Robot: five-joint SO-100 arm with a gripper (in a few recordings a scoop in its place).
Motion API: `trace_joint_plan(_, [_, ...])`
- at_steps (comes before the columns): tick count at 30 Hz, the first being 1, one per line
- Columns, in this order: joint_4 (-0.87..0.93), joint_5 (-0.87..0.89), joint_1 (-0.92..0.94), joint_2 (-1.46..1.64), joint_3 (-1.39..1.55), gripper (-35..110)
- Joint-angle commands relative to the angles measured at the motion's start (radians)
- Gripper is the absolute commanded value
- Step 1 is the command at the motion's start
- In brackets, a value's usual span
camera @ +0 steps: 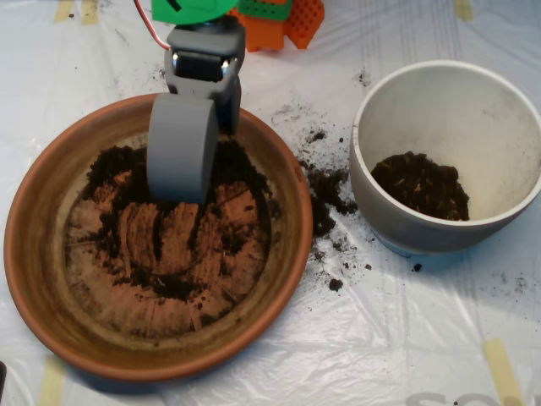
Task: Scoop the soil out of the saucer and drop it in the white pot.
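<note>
Crinkled clear plastic sheeting [279, 364] covers the table, fixed with strips of pale tape [505, 365]. At the centre-left, the grey scoop [181, 150] is seen from above, held above the terracotta saucer [34, 254]; whether its shells are apart or together cannot be told, since its mouth is hidden beneath its own rounded back. Around and below the scoop, dark soil [169, 283] is spread thinly in streaks over the saucer's ridged bottom. Above the scoop, the arm's green and orange parts [275, 21] are cut off by the picture's top edge. To the scoop's right, spilled soil crumbs [325, 190] lie on the sheeting. Further right stands the white pot [372, 199], a small heap of soil [421, 186] inside it.
</note>
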Motion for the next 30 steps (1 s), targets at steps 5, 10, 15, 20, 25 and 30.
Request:
trace_joint_plan(5, [-0.025,-0.029,0.038,-0.11,-0.021,61])
trace_joint_plan(10, [-0.018,-0.032,0.064,-0.278,-0.097,62])
trace_joint_plan(15, [0.012,-0.026,0.074,-0.419,-0.19,63])
trace_joint_plan(20, [0.037,-0.018,0.083,-0.534,-0.264,64])
trace_joint_plan(25, [0.057,-0.025,0.094,-0.652,-0.339,64])
trace_joint_plan(30, [0.127,-0.04,0.095,-0.761,-0.454,63])
